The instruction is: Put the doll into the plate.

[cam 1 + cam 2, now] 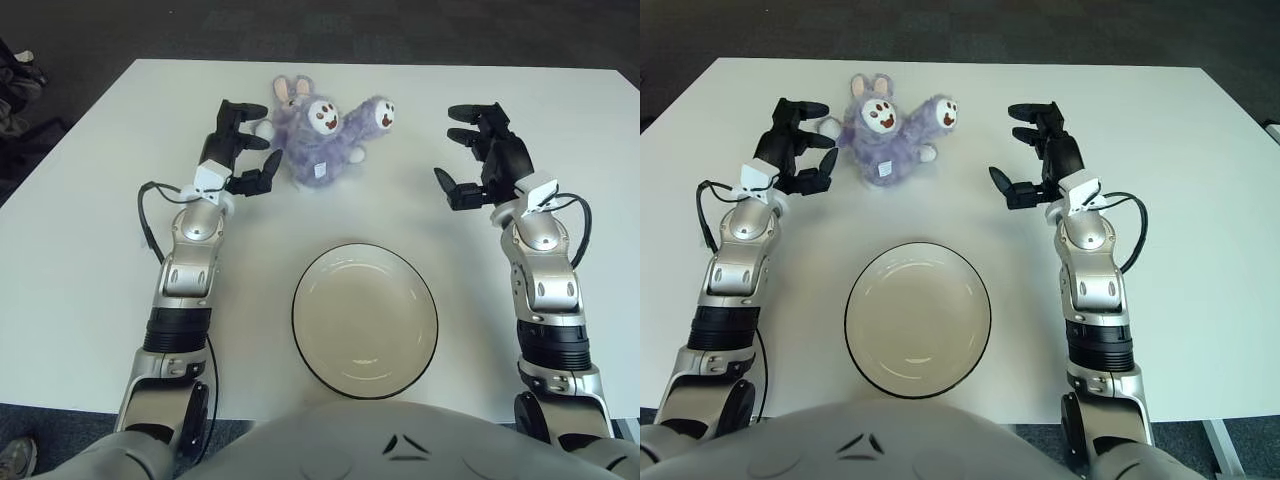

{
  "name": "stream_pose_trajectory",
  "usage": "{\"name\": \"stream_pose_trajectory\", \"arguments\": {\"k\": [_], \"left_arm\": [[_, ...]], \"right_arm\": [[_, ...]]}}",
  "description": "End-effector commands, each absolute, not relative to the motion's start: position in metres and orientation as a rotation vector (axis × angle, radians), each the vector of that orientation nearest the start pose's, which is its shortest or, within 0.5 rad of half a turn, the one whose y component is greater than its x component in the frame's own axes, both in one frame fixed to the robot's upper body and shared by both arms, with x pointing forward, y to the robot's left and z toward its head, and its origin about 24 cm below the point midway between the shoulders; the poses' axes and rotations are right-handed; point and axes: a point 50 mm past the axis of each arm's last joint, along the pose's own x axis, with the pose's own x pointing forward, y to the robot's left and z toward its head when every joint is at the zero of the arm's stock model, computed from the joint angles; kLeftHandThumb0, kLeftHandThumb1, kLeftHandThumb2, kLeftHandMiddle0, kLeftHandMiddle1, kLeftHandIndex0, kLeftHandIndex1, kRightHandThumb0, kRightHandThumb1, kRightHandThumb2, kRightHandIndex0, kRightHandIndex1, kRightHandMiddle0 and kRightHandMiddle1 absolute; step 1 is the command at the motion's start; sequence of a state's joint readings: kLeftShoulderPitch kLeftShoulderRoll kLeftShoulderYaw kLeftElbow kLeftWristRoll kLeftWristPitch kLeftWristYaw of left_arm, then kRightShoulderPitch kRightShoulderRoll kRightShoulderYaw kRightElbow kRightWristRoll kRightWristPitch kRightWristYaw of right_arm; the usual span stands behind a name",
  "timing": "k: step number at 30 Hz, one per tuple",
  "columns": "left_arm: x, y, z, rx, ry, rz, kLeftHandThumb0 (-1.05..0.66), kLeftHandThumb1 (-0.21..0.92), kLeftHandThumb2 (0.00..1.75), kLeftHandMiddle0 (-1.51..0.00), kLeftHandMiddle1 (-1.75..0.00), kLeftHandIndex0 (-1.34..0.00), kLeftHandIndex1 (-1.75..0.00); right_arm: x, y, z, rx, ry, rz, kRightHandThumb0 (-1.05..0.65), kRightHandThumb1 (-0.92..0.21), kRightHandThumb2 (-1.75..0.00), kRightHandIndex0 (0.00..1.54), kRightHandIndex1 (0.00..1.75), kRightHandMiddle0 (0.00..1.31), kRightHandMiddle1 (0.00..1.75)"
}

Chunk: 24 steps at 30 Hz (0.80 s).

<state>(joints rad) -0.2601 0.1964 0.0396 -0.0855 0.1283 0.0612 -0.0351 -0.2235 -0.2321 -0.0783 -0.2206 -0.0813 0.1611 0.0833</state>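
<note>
White table fills most of the frame, matte top, far edge running across the upper part. Dark grey carpet floor beyond it along the top, also at both lower corners. Dark cluttered objects at upper left edge, unidentifiable. Even, soft light; faint shadows

Doll lies at the table's far side, plate nearer; left robot hand just left, right robot hand well right.
</note>
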Motion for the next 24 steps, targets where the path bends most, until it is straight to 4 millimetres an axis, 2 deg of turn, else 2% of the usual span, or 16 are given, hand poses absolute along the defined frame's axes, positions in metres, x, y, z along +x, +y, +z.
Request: {"name": "stream_pose_trajectory", "arguments": {"k": [1, 6, 7, 9, 14, 16, 19, 21, 24], "left_arm": [[0.294, 0.174, 0.13, 0.327, -0.287, -0.012, -0.5, 0.37, 1.01, -0.57, -1.27, 0.0, -1.05], [0.294, 0.173, 0.13, 0.335, -0.281, -0.009, -0.51, 0.36, 1.0, -0.63, -1.35, 0.0, -0.97], [0.293, 0.173, 0.13, 0.338, -0.28, -0.007, -0.52, 0.34, 1.0, -0.53, -1.21, 0.0, -0.94], [0.293, 0.173, 0.13, 0.341, -0.278, -0.005, -0.52, 0.32, 1.0, -0.43, -1.06, 0.0, -0.91], [0.292, 0.171, 0.129, 0.332, -0.273, -0.001, -0.51, 0.27, 1.02, -0.3, -0.86, 0.0, -0.86], [0.291, 0.17, 0.129, 0.322, -0.269, 0.0, -0.49, 0.23, 1.04, -0.25, -0.79, 0.0, -0.81], [0.291, 0.17, 0.129, 0.314, -0.262, 0.0, -0.48, 0.21, 1.06, -0.22, -0.73, 0.0, -0.77], [0.291, 0.169, 0.129, 0.308, -0.255, -0.003, -0.48, 0.2, 1.06, -0.21, -0.72, 0.0, -0.75], [0.29, 0.169, 0.128, 0.298, -0.243, -0.011, -0.48, 0.21, 1.06, -0.21, -0.7, 0.0, -0.69]], "right_arm": [[0.286, -0.186, 0.149, -0.377, -0.311, 0.006, -0.68, -0.31, -0.92, 0.01, 0.58, 0.0, 0.74], [0.286, -0.187, 0.151, -0.397, -0.307, 0.03, -0.78, -0.38, -0.84, 0.0, 0.52, 0.0, 0.69], [0.286, -0.187, 0.15, -0.393, -0.303, 0.039, -0.8, -0.4, -0.81, 0.0, 0.48, 0.0, 0.61], [0.286, -0.187, 0.15, -0.382, -0.295, 0.054, -0.82, -0.42, -0.78, 0.0, 0.42, 0.0, 0.52], [0.282, -0.185, 0.151, -0.331, -0.271, 0.098, -0.81, -0.42, -0.77, 0.0, 0.31, 0.0, 0.3], [0.279, -0.182, 0.154, -0.303, -0.262, 0.117, -0.72, -0.32, -0.87, 0.0, 0.25, 0.0, 0.18], [0.277, -0.179, 0.157, -0.279, -0.245, 0.132, -0.61, -0.23, -0.97, 0.0, 0.19, 0.0, 0.09], [0.277, -0.179, 0.158, -0.273, -0.233, 0.138, -0.58, -0.2, -1.0, 0.0, 0.18, 0.0, 0.06], [0.276, -0.179, 0.159, -0.271, -0.217, 0.147, -0.41, -0.11, -1.1, 0.0, 0.16, 0.0, 0.02]]}}
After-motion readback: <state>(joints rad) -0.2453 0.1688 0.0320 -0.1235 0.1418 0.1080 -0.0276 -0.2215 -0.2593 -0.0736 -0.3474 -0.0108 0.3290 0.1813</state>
